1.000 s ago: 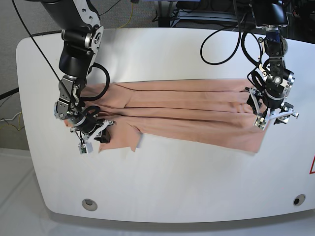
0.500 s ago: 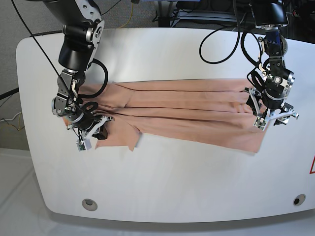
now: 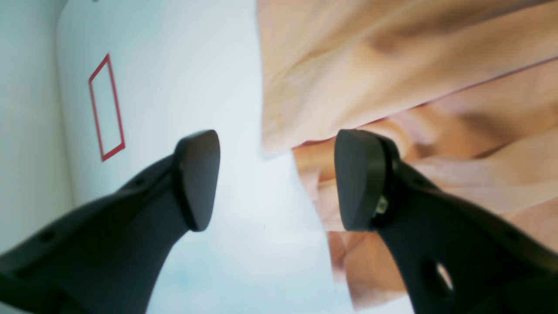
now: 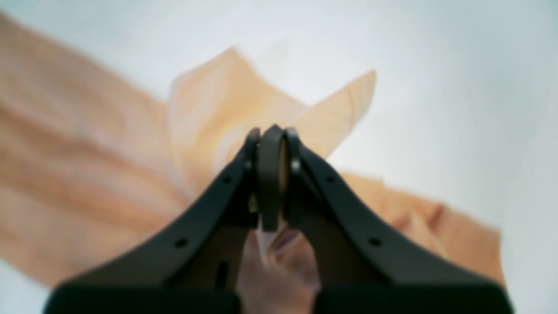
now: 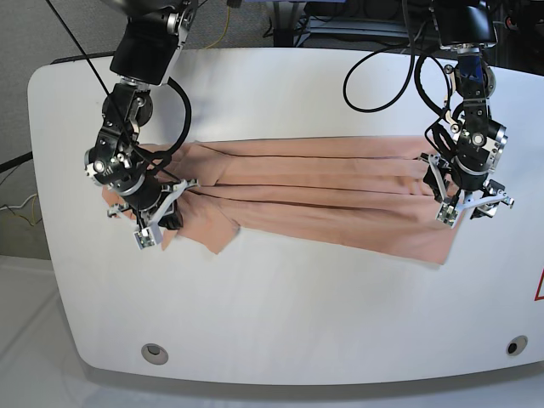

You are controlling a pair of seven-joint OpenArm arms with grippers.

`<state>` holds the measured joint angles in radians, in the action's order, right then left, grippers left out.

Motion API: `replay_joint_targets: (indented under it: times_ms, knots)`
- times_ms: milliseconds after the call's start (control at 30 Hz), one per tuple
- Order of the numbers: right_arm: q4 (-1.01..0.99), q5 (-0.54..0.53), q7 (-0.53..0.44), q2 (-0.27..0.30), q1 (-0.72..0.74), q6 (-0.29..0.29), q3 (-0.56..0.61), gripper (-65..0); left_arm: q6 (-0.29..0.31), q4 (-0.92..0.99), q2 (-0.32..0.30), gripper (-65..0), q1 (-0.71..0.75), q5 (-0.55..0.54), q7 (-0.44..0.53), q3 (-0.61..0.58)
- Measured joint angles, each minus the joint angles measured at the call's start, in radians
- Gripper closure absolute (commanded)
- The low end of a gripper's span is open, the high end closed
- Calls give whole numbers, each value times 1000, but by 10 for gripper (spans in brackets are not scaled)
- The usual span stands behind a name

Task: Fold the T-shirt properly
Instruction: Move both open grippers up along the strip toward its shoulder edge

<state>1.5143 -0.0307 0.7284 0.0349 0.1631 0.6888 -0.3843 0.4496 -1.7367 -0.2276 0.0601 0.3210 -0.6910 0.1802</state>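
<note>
T-shirt [image 5: 323,200] lies long axis L-R across table [image 5: 280,314]; right gripper [image 5: 157,223] pinched on its sleeve end, left gripper [image 5: 466,197] jaws wide, empty, at opposite hem.

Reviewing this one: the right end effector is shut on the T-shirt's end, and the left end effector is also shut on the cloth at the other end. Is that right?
Not quite. The right end effector is indeed shut on the T-shirt, but the left end effector is open: the left wrist view shows its fingers spread apart over the shirt's edge and the white table, with nothing gripped between them.
</note>
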Motion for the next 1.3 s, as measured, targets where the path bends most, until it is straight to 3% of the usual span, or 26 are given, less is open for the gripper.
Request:
replay_joint_targets:
  times_ms: [667, 1300]
  knots:
    - [388, -1, 151, -38, -225, 7, 38, 0, 0, 0, 1, -393, -2, 0, 0, 0]
    - [396, 1, 159, -31, -311, 4, 32, 0, 0, 0, 39, -393, 6, 0, 0, 0]
